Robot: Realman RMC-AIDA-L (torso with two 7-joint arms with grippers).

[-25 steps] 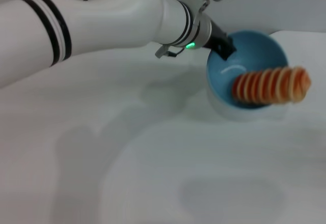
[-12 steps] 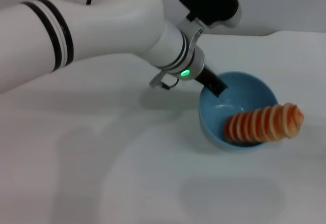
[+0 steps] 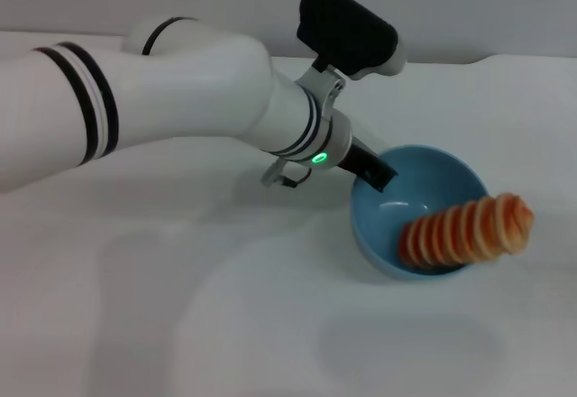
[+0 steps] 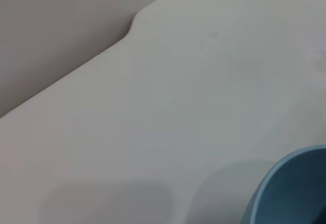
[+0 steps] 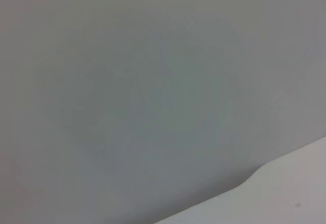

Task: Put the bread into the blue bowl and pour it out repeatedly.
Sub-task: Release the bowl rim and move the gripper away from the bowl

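Observation:
The blue bowl (image 3: 425, 179) is upright toward the right of the table in the head view. My left gripper (image 3: 377, 177) is shut on its left rim, one dark finger reaching inside. The bread (image 3: 465, 230), ridged orange with cream stripes, lies across the bowl's lower right rim, one end inside and the other poking out past the edge. The left wrist view catches only a curved piece of the blue bowl (image 4: 291, 192). The right gripper does not show in any view.
The white table (image 3: 270, 325) spreads in front of and left of the bowl. My left arm (image 3: 180, 99) crosses the upper left of the head view. A grey wall (image 5: 153, 81) stands behind the table's back edge.
The left gripper has carried the bowl down and nearer, close to the table. The bread has stayed across the right rim, moving along with the bowl.

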